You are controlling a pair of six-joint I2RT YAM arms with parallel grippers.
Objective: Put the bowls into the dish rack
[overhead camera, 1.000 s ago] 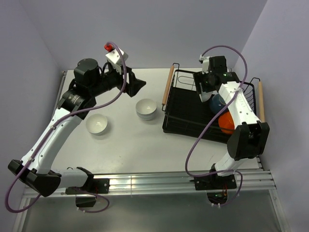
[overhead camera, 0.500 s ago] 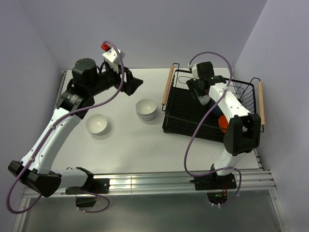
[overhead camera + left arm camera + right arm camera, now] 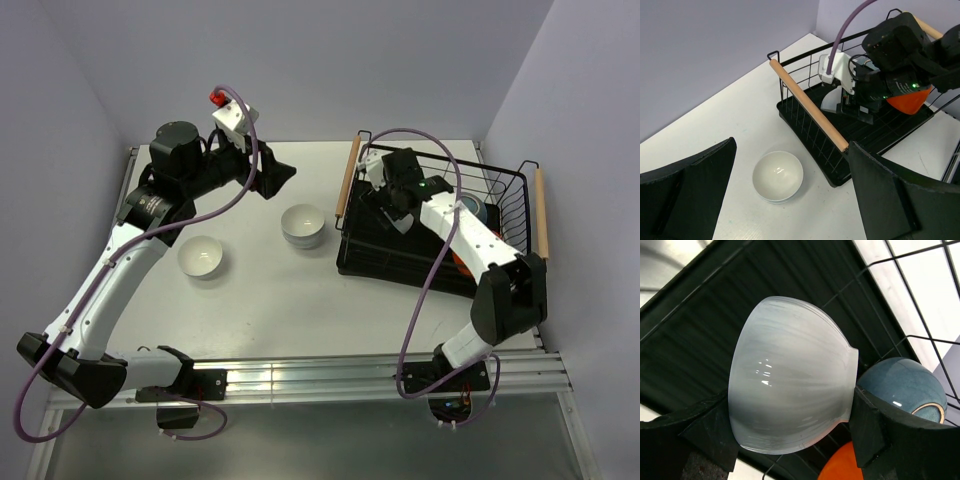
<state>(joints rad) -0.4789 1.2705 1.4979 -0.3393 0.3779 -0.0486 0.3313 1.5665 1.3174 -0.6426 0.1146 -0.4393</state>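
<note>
A glossy white bowl, tipped on its side, sits clamped in the right gripper over the dish rack, with a blue bowl and an orange bowl close behind.

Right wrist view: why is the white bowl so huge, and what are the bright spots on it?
Right wrist view: the white bowl fills the frame because the camera sits close behind the fingers holding it; the spots are glare on its gloss. Top external view: it looks small.

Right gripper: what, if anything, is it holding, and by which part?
A white bowl, on its side, pressed between both fingers across its outer wall; exact contact hidden.
</note>
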